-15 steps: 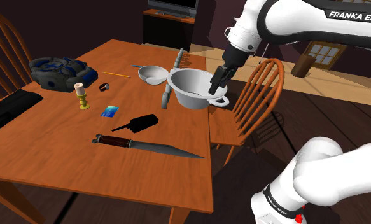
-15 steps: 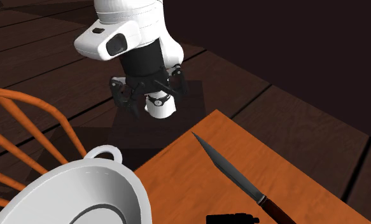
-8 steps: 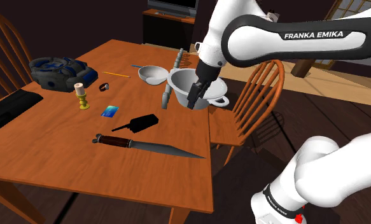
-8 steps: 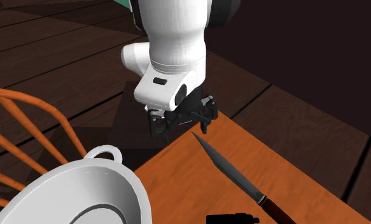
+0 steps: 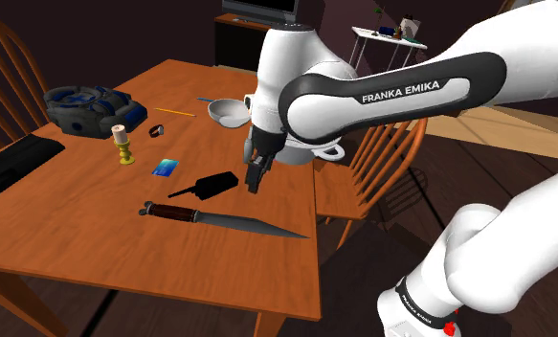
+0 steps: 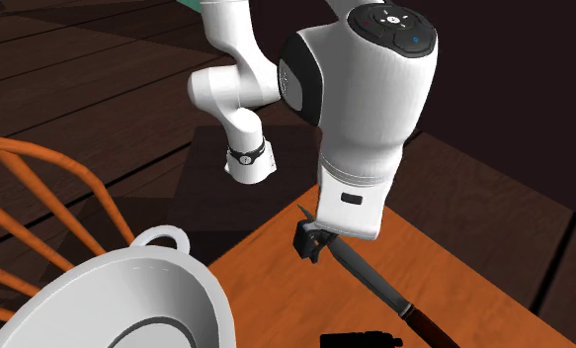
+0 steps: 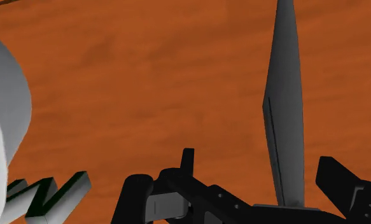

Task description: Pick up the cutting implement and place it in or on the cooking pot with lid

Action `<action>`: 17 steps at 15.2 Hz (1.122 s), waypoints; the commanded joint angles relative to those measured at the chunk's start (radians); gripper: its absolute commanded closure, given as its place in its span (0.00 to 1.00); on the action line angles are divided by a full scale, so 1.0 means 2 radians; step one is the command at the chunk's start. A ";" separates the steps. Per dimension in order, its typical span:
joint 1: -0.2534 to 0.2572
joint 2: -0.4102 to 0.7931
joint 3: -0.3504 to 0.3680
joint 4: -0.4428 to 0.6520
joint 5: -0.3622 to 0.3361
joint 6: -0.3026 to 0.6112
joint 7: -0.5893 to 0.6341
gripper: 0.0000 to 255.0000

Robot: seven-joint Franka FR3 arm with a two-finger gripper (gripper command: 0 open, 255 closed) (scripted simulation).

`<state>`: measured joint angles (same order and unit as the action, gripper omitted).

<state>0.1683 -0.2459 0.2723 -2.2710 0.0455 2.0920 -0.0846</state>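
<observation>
While apart, jaws over knife (image 5: 224, 220)

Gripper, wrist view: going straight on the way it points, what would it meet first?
Probably the knife: its grey blade lies on the table between the open gripper's fingers, nearer one finger. Depth is unclear; the fingers might straddle the blade and touch the table first.

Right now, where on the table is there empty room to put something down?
The biggest bare patch of table lies between the knife and the near edge. Another sits between the black slab, the candlestick and the knife's handle. It is crowded around the pot, small bowl and claw.
</observation>
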 commanded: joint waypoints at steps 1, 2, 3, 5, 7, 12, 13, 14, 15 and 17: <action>0.006 0.032 0.014 0.012 -0.014 0.012 0.005 0.00; 0.009 0.048 0.021 0.018 -0.022 0.018 0.009 0.00; 0.012 0.064 0.027 0.024 -0.031 0.024 0.013 0.00; 0.019 0.097 0.039 0.037 -0.049 0.034 0.021 0.00; 0.028 0.130 0.049 0.052 -0.071 0.042 0.031 0.00; 0.031 0.157 0.051 0.045 -0.087 0.070 0.041 0.00; 0.031 0.161 0.051 0.042 -0.090 0.076 0.042 0.00; 0.031 0.165 0.050 0.040 -0.092 0.082 0.044 0.00; 0.031 0.169 0.050 0.037 -0.095 0.089 0.046 0.00; 0.031 0.171 0.049 0.036 -0.097 0.092 0.047 0.00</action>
<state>0.2314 0.0942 0.3714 -2.1982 -0.1457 2.2716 0.0083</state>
